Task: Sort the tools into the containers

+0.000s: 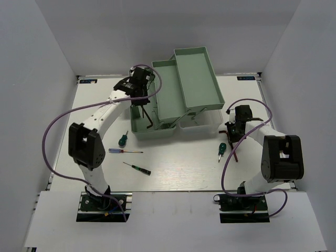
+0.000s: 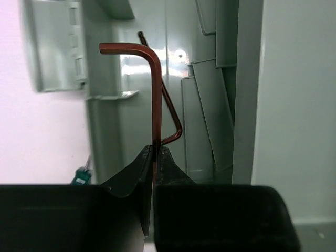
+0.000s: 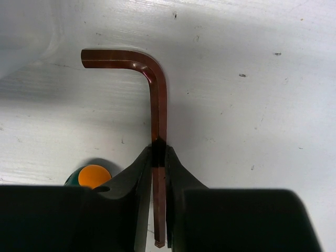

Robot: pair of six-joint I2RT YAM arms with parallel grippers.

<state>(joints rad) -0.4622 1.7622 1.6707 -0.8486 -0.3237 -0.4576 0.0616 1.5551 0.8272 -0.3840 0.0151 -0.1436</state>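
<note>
A reddish-brown hex key [image 2: 156, 94] is pinched by its long shank in the closed left gripper [image 2: 155, 149]. It is held over the near-left tray of the toolbox [image 1: 197, 73], evidently so it can be dropped beside another key [image 2: 172, 118] lying there. Just right of the toolbox, a second hex key [image 3: 159, 105] is clamped at the tabletop by the closed right gripper [image 3: 159, 147], apparently for lifting. A green screwdriver [image 3: 89, 177] is left beside it.

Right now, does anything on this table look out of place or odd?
Nothing looks broken or spilled. Four screwdrivers lie loose on the table, outside the toolbox. The left gripper pinches a hex key at the toolbox; the right gripper pinches another hex key.
</note>
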